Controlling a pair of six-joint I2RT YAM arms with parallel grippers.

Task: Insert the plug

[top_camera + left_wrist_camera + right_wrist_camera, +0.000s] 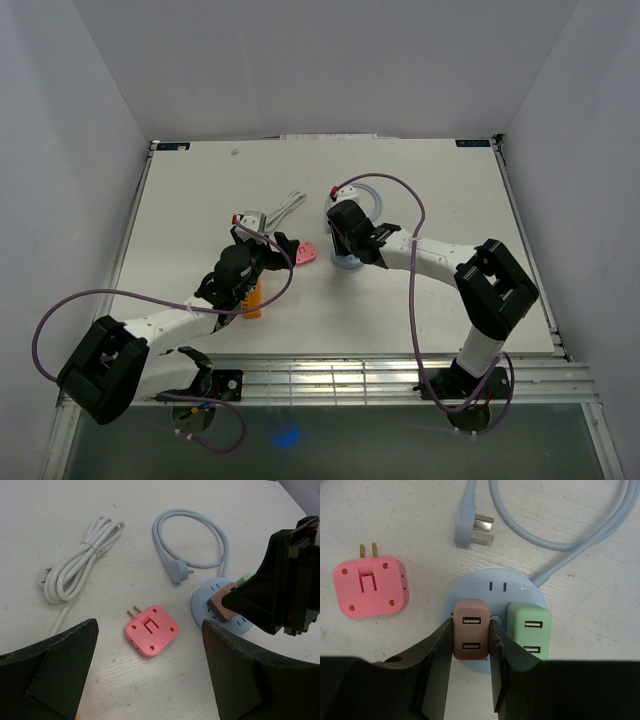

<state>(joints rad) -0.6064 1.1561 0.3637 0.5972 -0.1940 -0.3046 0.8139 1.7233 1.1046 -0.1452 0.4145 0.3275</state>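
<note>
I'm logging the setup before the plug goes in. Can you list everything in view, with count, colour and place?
hub: 1, light blue, round, mid-table
cord: 1, light blue, looped behind the hub, its plug lying loose on the table
chargers: 2; brown charger on the hub between the right gripper's fingers, green charger on the hub beside it
adapter: 1, pink, two prongs, flat on the table left of the hub
cable: 1, white, bundled, beyond the adapter
orange object: 1, under the left arm, too hidden to identify
table: 1, white
left gripper: 1, black, open, over the adapter
right gripper: 1, black, shut on the brown charger
</note>
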